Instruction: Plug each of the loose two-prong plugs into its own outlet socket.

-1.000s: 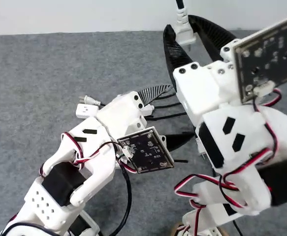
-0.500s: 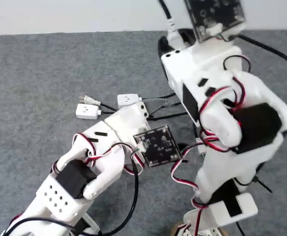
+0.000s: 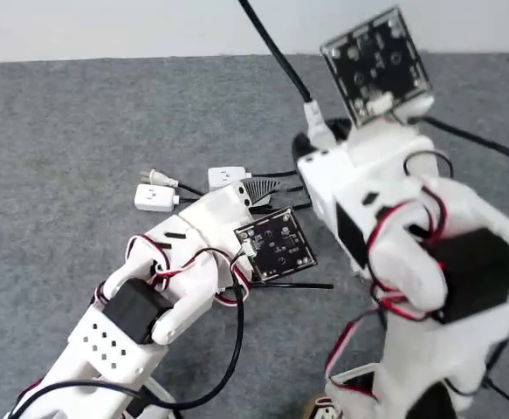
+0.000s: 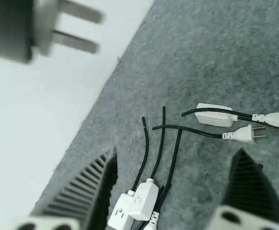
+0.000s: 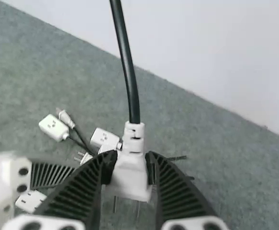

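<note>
My right gripper (image 5: 129,163) is shut on a white two-prong plug (image 5: 128,179), held above the grey carpet with its prongs pointing down and its black cord rising away. In the high view this plug (image 3: 319,133) sits at the right gripper (image 3: 317,150), just right of my left gripper (image 3: 267,196). The left gripper (image 4: 168,191) is open and holds nothing, hovering over two white outlet sockets (image 4: 138,200) lying side by side. Farther off lie another outlet socket (image 4: 216,115) and two loose plugs (image 4: 242,135). The held plug shows blurred near the left wrist camera (image 4: 48,28).
Black cords (image 4: 161,143) run across the carpet between the sockets. In the high view an outlet (image 3: 228,177), another outlet (image 3: 154,198) and a loose plug (image 3: 155,178) lie left of the grippers. A pale wall (image 3: 106,26) borders the carpet at the back.
The right arm has swung round and come down with the plug, from high at the back to just beside the left gripper. The left arm shifted slightly toward the outlets.
</note>
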Controlling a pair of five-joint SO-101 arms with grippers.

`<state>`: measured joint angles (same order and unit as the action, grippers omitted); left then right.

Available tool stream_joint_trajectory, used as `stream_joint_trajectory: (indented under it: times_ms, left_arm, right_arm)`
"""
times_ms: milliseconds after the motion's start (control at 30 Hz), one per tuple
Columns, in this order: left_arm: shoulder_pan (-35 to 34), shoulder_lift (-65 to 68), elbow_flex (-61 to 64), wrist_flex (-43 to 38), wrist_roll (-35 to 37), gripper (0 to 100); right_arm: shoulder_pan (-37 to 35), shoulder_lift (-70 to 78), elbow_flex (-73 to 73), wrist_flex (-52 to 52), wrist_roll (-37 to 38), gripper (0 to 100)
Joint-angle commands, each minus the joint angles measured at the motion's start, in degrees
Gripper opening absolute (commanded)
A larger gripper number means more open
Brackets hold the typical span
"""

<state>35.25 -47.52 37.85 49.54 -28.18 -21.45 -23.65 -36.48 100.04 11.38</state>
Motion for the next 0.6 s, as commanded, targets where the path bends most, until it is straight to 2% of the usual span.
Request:
stream_joint_trajectory:
  times_ms: [0,367,567]
  left_arm:
    - [-0.1,-1.3,-1.1,1.1,1.4,35]
    - [2.2,-1.3,2.4,1.0,1.7,35]
    - [4.1,-1.3,2.9,-2.4,1.8,35]
  right_arm:
    - [0.3,-6.8,9.0,-4.1,0.3,0.9]
    - [0.8,-34.2,48.6,-31.6,0.8,0.9]
    - [3.8,-47.7,61.3,-42.2,0.9,0.9]
